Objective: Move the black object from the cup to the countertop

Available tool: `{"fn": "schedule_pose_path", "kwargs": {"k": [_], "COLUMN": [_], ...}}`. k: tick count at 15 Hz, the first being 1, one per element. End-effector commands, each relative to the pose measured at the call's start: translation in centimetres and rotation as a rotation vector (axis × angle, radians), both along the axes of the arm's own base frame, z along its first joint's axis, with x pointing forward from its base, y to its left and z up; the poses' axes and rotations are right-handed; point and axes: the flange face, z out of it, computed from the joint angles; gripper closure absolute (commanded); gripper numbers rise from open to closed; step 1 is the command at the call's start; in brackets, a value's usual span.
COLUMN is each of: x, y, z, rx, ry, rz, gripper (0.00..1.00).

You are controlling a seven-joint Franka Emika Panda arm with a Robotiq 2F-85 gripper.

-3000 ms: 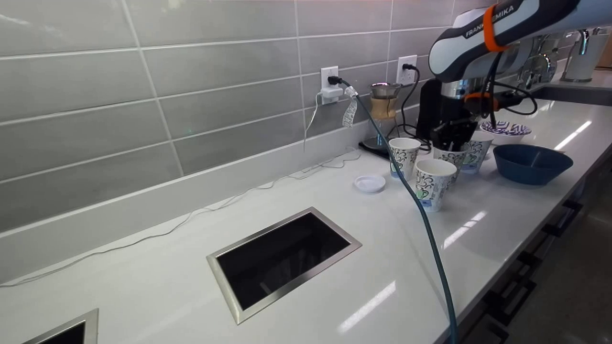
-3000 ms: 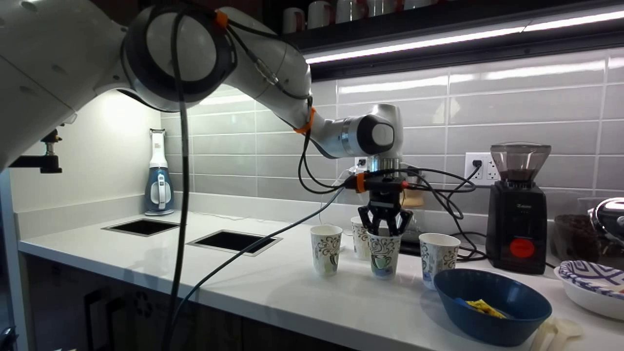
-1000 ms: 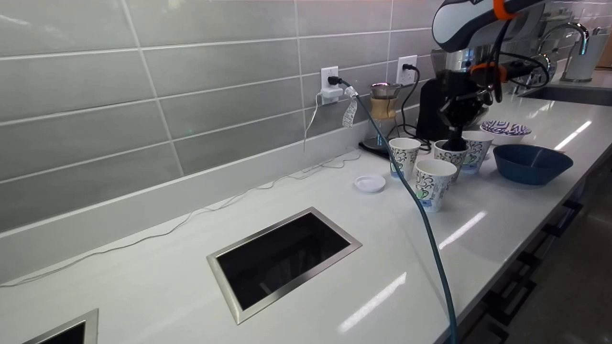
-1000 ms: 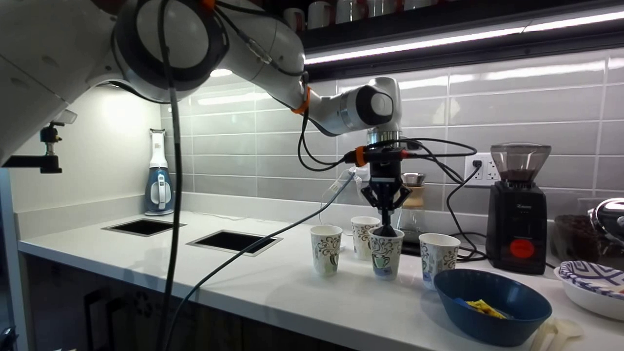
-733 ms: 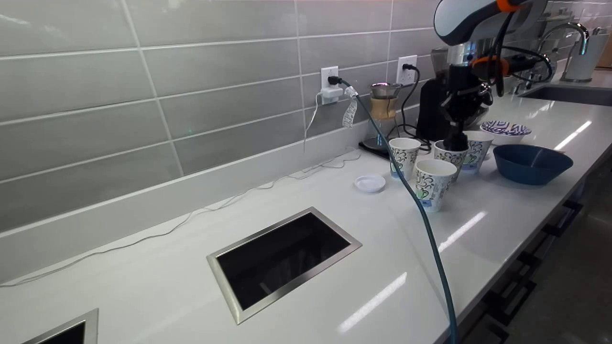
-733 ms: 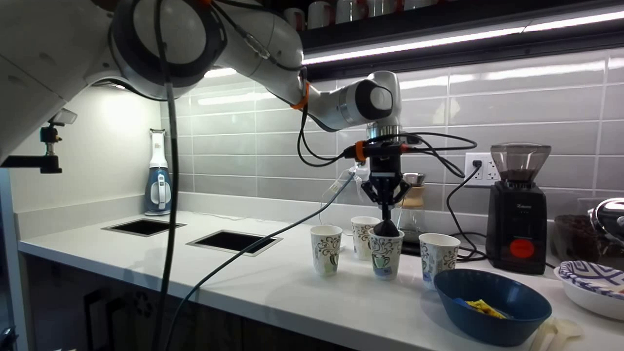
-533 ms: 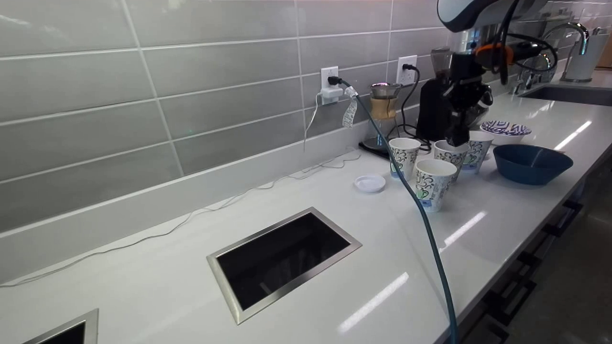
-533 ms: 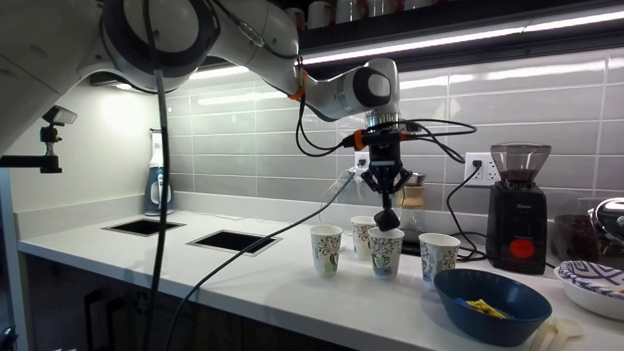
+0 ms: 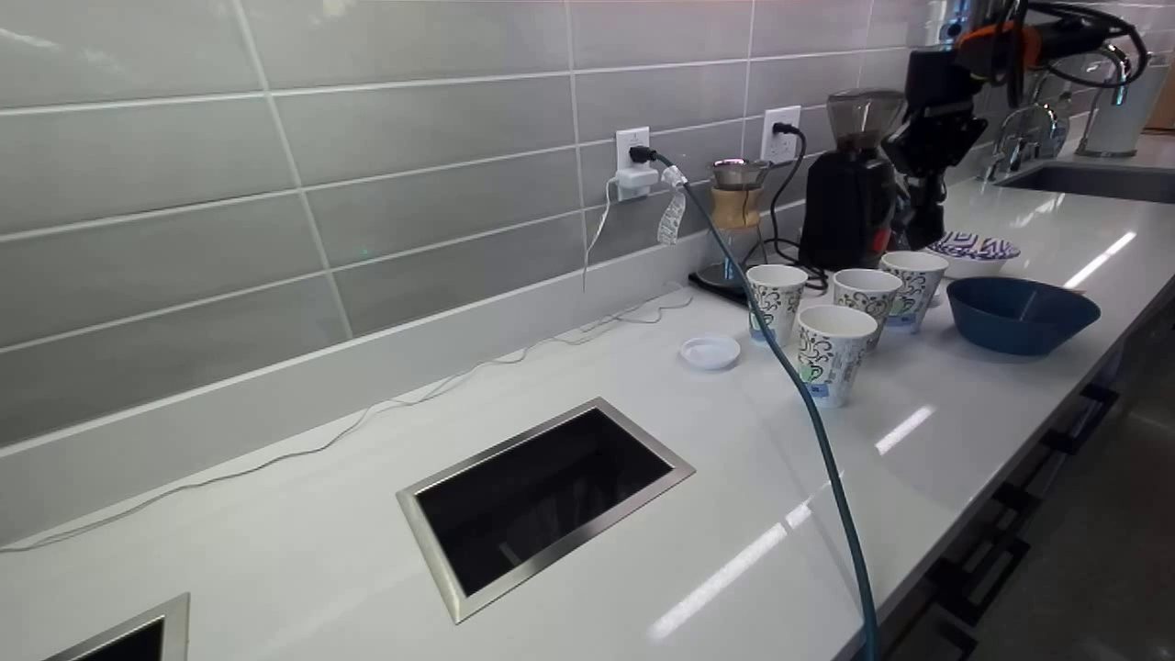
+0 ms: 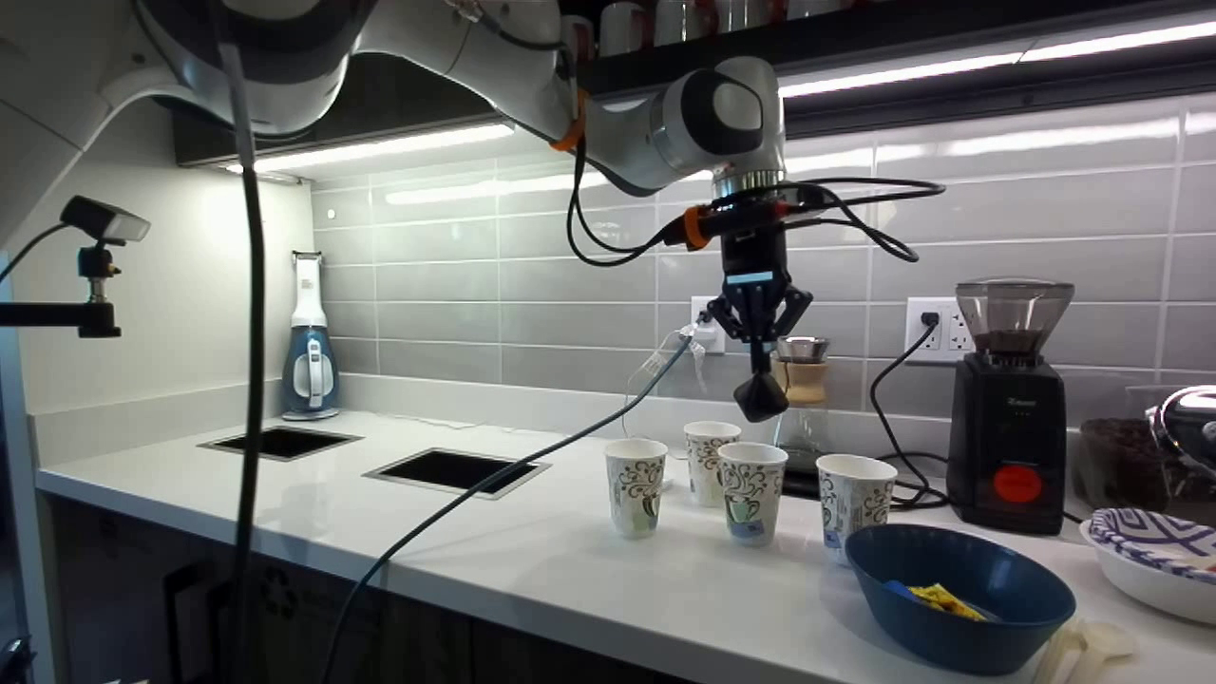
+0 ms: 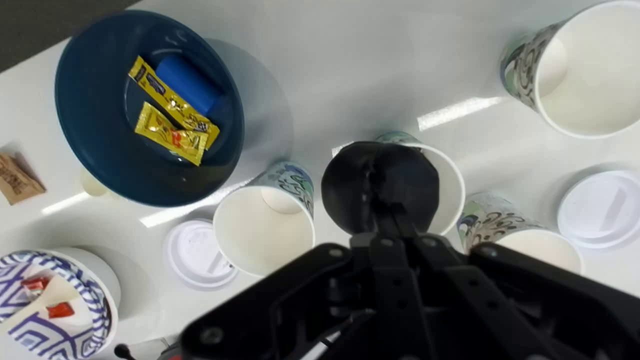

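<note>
The black object (image 10: 760, 399) is a small, stubby, faceted piece hanging in the air above the middle paper cup (image 10: 751, 494). It also shows in an exterior view (image 9: 922, 225) and, as a dark round shape over part of that cup's mouth, in the wrist view (image 11: 345, 190). My gripper (image 10: 760, 358) is shut on its upper part and points down. The gripper shows at the bottom of the wrist view (image 11: 395, 220). The black object is clear of the cup's rim. The countertop (image 9: 716, 441) is glossy white and carries the cups.
Other patterned paper cups stand close around: one (image 10: 635, 489), one behind (image 10: 708, 465), one (image 10: 850, 503) beside the dark blue bowl (image 10: 959, 608). A black grinder (image 10: 1007, 446) and glass coffee maker (image 10: 804, 408) stand behind. A teal cable (image 9: 826, 450) crosses the counter. White lids (image 11: 600, 209) lie about.
My gripper, lowered into the middle cup with its fingers apart at first, has closed on the black object and lifted it up out of the cup. The cups have not moved.
</note>
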Motion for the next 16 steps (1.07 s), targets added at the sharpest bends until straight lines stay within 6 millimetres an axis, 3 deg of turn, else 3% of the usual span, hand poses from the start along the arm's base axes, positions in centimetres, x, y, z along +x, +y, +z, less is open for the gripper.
{"fn": "schedule_pose_path", "kwargs": {"k": [1, 5, 6, 9, 13, 16], "x": [-2.4, -3.3, -3.3, -3.3, -4.3, -5.9], "y": [-3.1, -5.7, -6.2, -7.2, -6.6, -4.4], "z": [-1.3, -4.7, -5.6, -7.1, -5.8, -2.7], "rx": [0.005, 0.021, 0.022, 0.02, 0.039, 0.062], "ry": [0.036, 0.101, 0.1, 0.075, 0.053, 0.028], "rz": [-0.078, -0.119, -0.118, -0.114, -0.095, -0.053], "gripper": [1.0, 1.0, 0.74, 0.6, 0.32, 0.1]}}
